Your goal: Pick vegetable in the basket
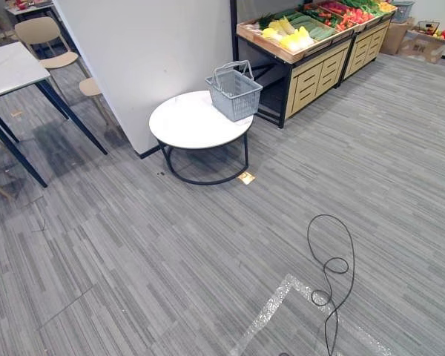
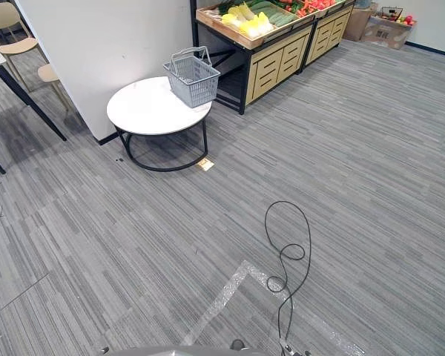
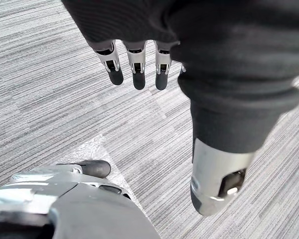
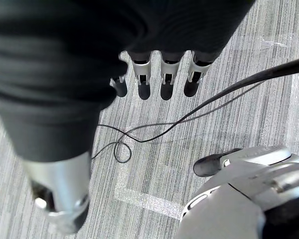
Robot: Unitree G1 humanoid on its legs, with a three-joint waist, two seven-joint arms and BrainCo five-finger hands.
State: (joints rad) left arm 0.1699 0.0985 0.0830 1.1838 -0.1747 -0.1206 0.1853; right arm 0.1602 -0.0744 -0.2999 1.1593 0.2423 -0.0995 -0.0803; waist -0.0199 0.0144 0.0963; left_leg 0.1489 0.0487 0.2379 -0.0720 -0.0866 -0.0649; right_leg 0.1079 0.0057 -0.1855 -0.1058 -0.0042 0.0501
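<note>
The left hand (image 3: 138, 74) and the right hand (image 4: 168, 82) both hang slack, fingers straight, holding nothing, over grey striped carpet (image 3: 50, 89). Well apart from them, in the upper middle of the left eye view, a grey plastic mesh basket (image 1: 233, 95) sits at the far edge of a round white desk (image 1: 189, 126), seemingly empty. Yellow, green and red vegetables (image 1: 297, 37) lie on a wooden stall (image 1: 315, 74) at upper right, just beyond it. Neither of the 2 hands looks nearer. The wrist views tell the fingers; the eye views show the way ahead.
</note>
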